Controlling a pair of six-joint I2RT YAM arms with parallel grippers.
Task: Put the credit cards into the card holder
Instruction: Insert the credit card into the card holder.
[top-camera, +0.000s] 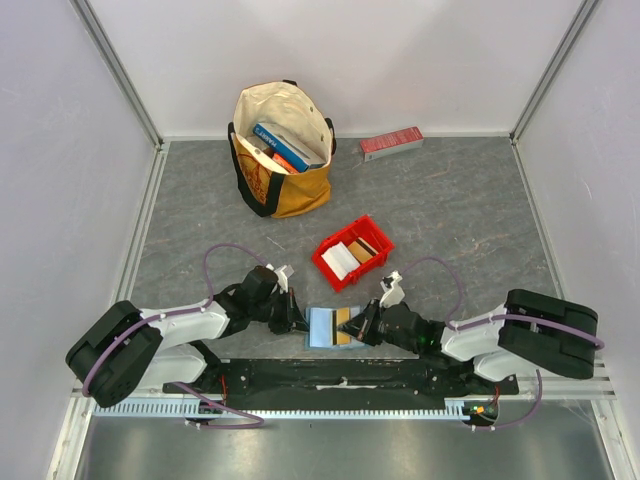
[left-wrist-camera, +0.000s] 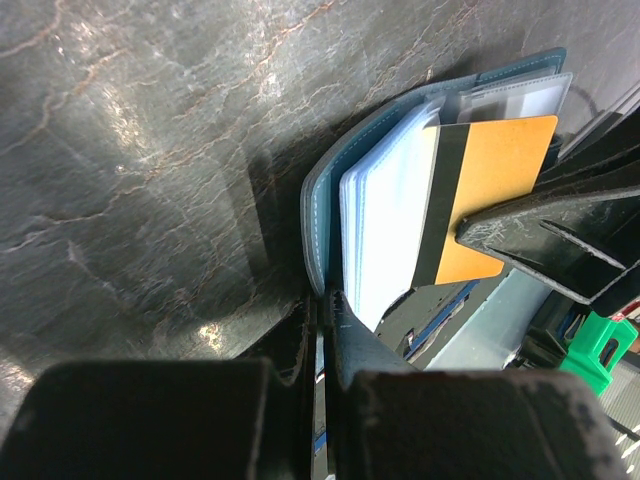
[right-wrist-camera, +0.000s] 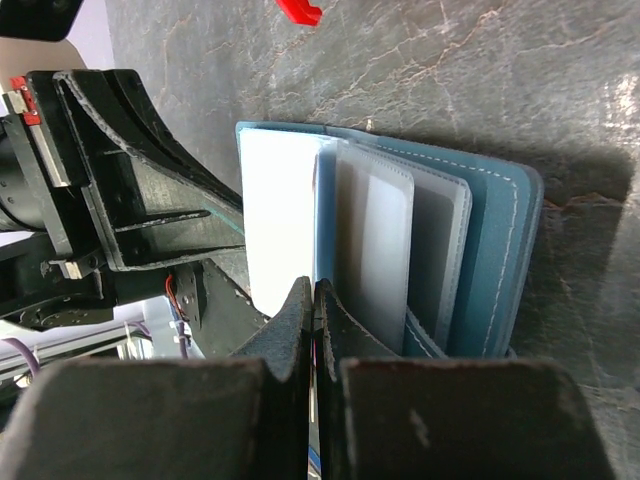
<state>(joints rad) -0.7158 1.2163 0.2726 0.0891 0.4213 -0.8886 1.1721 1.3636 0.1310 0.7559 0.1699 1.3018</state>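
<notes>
**A:** Where is the holder (top-camera: 320, 327)?

**B:** It lies open on the table (top-camera: 450, 210) at the near edge, between the two grippers. Pale sleeves fan up from its teal cover.

**A:** What is the left gripper (left-wrist-camera: 322, 322) doing?

**B:** It is clamped tight on the holder's left edge. A strip of blue shows between its fingers in its own wrist view.

**A:** And the right gripper (right-wrist-camera: 313, 300)?

**B:** It is pinched closed on an orange card (left-wrist-camera: 500, 170) with a dark stripe. The card lies over the holder's right half, stripe side toward the sleeves. In the left wrist view a black finger overlaps the card's outer end.

**A:** Is that card inside a sleeve?

**B:** I cannot tell. The striped edge meets the sleeves, but most of the orange face is bare.

**A:** Are there other cards?

**B:** Yes, in the red bin (top-camera: 328, 274) just beyond the holder. There is a white card (top-camera: 337, 262) and a tan card (top-camera: 361, 247) beside it.

**A:** Anything else?

**B:** A cloth bag (top-camera: 290, 190) with blue items inside stands farther back. A red box (top-camera: 391, 143) lies by the far wall. Both are well apart from the holder.
</notes>
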